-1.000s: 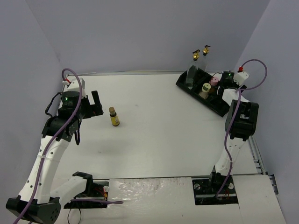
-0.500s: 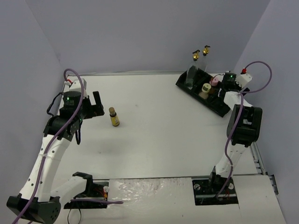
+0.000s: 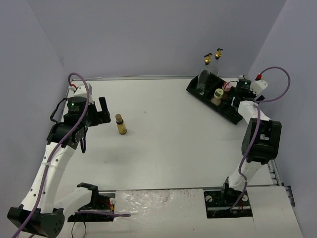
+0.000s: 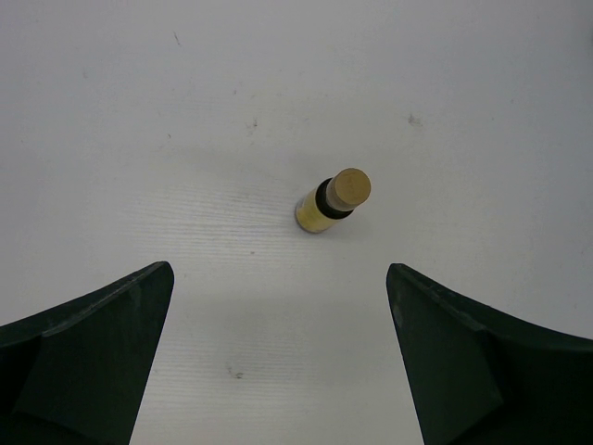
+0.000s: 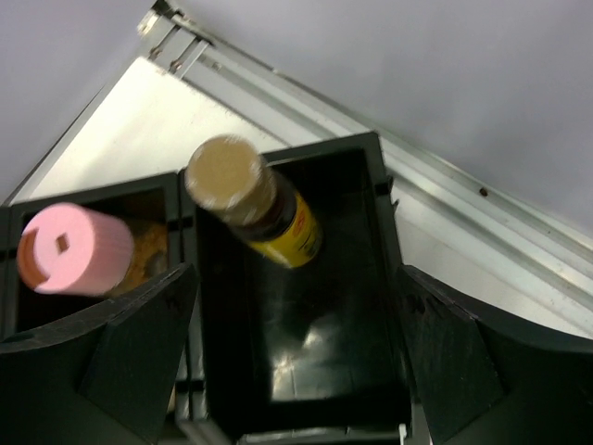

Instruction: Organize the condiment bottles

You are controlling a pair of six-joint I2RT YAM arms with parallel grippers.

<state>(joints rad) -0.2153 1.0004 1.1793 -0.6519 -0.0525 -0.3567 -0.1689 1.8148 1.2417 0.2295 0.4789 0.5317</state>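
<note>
Bottles point(image 3: 217, 93): five in tray point(image 3: 194, 89) far right; amber bottle point(image 3: 121, 125) alone on desk point(image 3: 163, 144), left. Your left pincer point(image 4: 280, 271), right pincer point(image 5: 296, 273): both released.

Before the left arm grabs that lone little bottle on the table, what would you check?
1. Left jaws open: ok, spread wide.
2. Lone amber bottle upright: ok, standing ahead of the jaws, untouched.
3. Room around it: ok, nothing beside it on the table.
4. Right jaws clear of the second amber bottle: ok, open, not touching it.
5. That bottle straight in its tray compartment: cannot tell, it looks tilted.
</note>
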